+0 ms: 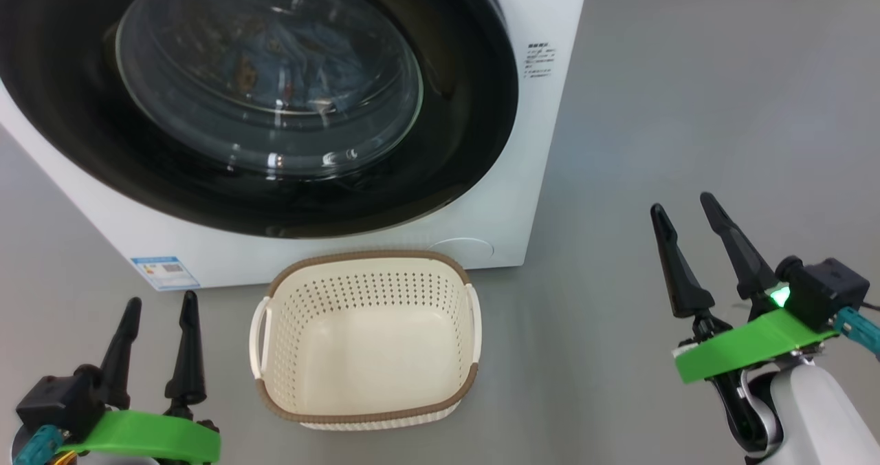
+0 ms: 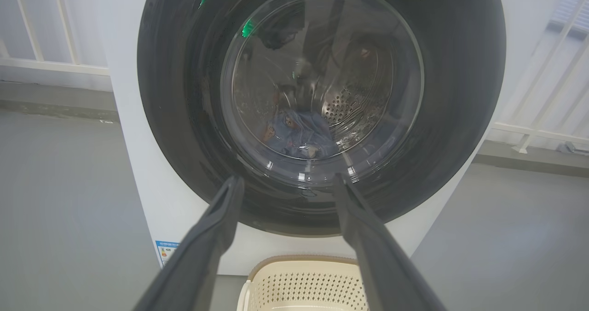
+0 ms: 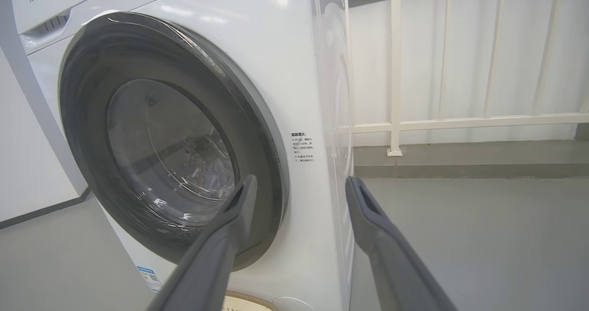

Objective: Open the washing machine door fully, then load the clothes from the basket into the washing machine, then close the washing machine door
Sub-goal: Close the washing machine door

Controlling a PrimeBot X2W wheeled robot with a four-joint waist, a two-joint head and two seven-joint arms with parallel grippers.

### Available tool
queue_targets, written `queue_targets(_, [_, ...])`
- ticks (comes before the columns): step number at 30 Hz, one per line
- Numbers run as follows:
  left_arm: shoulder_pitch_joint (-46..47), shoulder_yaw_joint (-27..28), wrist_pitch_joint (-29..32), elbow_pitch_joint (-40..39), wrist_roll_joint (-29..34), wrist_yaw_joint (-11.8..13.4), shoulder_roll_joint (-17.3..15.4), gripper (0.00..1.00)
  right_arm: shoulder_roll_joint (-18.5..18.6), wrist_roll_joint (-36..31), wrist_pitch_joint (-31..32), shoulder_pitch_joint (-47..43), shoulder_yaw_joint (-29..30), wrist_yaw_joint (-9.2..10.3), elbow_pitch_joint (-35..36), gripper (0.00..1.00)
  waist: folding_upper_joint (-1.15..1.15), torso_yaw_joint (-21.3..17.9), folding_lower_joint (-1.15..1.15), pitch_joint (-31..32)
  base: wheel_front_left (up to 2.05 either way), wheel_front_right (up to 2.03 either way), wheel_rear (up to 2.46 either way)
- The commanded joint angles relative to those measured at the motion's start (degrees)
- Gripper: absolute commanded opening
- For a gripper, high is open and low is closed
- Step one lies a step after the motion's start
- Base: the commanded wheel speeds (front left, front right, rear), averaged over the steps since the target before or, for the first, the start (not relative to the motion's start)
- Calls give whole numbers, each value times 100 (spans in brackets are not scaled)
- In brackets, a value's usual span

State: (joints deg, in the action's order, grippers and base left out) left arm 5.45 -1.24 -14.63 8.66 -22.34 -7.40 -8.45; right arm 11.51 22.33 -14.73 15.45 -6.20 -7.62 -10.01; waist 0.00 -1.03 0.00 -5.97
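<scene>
Gaping beside one basket (image 1: 364,293): one left claw (image 1: 161,298), one right claw (image 1: 682,202).

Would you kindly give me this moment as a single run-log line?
door shut | clothes inside washing machine | basket empty | left gripper open, free | right gripper open, free

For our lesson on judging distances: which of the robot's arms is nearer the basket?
Left. The left arm ends close beside the basket, by its left handle; the right arm stands farther off, beyond its right side.
</scene>
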Motion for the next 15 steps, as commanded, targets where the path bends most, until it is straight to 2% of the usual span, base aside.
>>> queue_targets(1, [43,230,-37,-157,57,-9,-107,100,-20,-15,-27,-109,-48,13,206,100,0,-98,0,120,0,0,0])
queue_targets(15, [-70,38,-37,-213,-283,-9,-185,100,-128,-167,-27,-587,226,13,278,100,0,-110,0,215,0,0,0])
